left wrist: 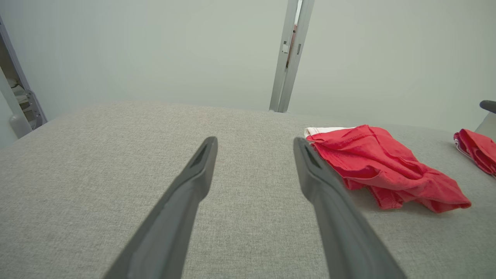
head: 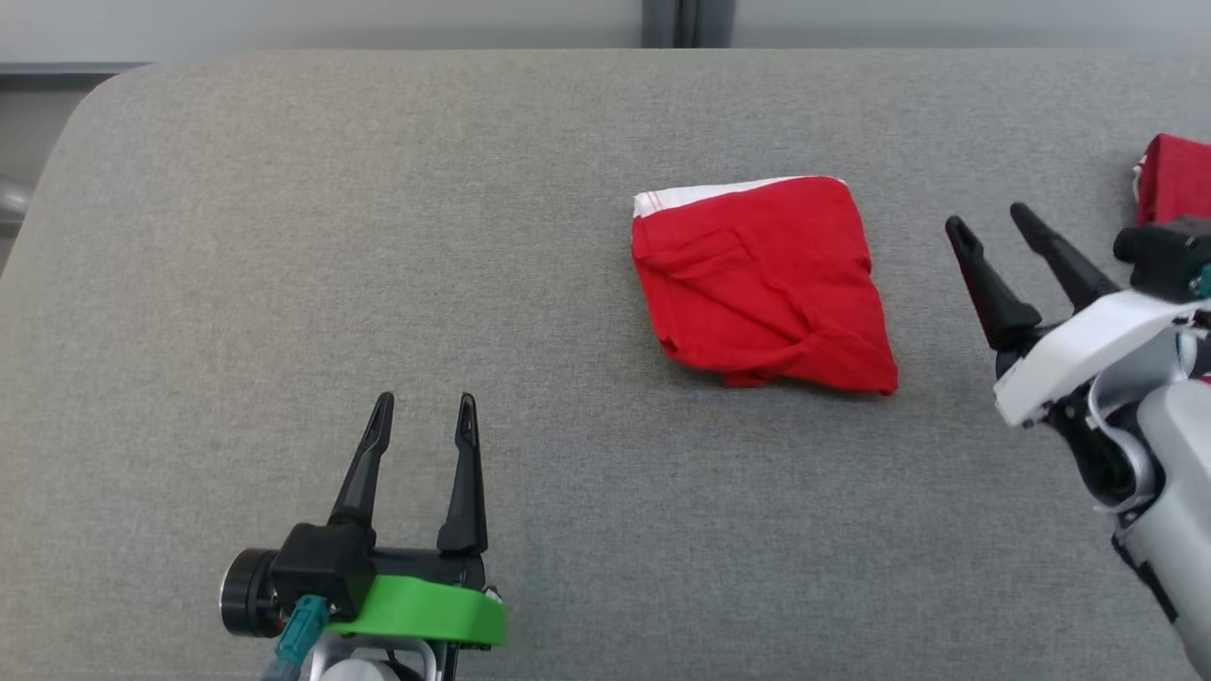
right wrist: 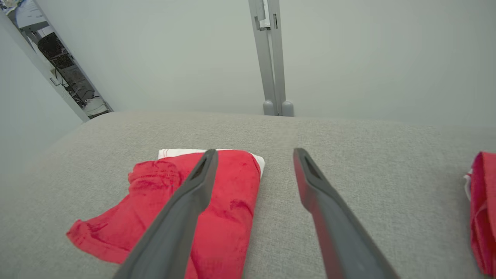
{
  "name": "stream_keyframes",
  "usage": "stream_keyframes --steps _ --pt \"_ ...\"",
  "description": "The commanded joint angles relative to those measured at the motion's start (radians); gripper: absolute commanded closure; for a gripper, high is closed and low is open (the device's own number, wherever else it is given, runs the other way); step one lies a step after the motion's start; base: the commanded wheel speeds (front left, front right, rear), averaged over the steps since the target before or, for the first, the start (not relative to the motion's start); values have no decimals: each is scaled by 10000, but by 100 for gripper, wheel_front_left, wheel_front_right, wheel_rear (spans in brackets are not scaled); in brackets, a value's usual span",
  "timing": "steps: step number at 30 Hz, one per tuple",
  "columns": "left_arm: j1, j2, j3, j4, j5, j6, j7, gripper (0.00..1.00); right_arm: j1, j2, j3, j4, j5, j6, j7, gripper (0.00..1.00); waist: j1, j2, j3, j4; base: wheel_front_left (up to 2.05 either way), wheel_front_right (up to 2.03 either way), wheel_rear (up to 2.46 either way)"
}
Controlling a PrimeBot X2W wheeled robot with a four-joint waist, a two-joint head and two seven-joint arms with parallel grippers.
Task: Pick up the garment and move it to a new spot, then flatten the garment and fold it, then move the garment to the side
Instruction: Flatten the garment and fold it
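Sitting at near left, the left gripper [head: 421, 407] has its fingers spread and empty, well apart from the folded red garment [head: 762, 284]. The garment lies mid-table on the grey cloth surface [head: 284, 236], white band at its far edge. Right gripper [head: 987, 217]: fingers parted, empty, near the garment's right side, not touching. Second red cloth [head: 1173, 175] at far right.

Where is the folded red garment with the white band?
In the head view the garment lies on the grey surface, right of centre, just left of the right gripper.
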Motion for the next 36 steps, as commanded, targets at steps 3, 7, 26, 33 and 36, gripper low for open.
stream_keyframes --steps 3,7,26,33,36 --pt "213 19 105 60 150 -138 2 0 380 333 345 291 664 0 -206 0 0 0 -380 -392 0 0 0" --pt "75 19 8 -6 206 -224 2 0 327 573 675 307 2428 0 252 100 0 0 -314 -104 0 0 0" --pt "-570 17 -1056 -15 -361 -2 2 0 -1248 140 754 2277 7372 0 5772 100 0 0 902 1723 0 0 0" --pt "-683 18 -943 -25 -349 56 2 0 -588 -114 1496 569 7507 0 6932 100 0 0 801 1378 0 0 0" --pt "-665 18 -946 -3 -338 49 2 0 -213 -371 1850 -217 7578 0 7473 100 0 0 691 1284 0 0 0"
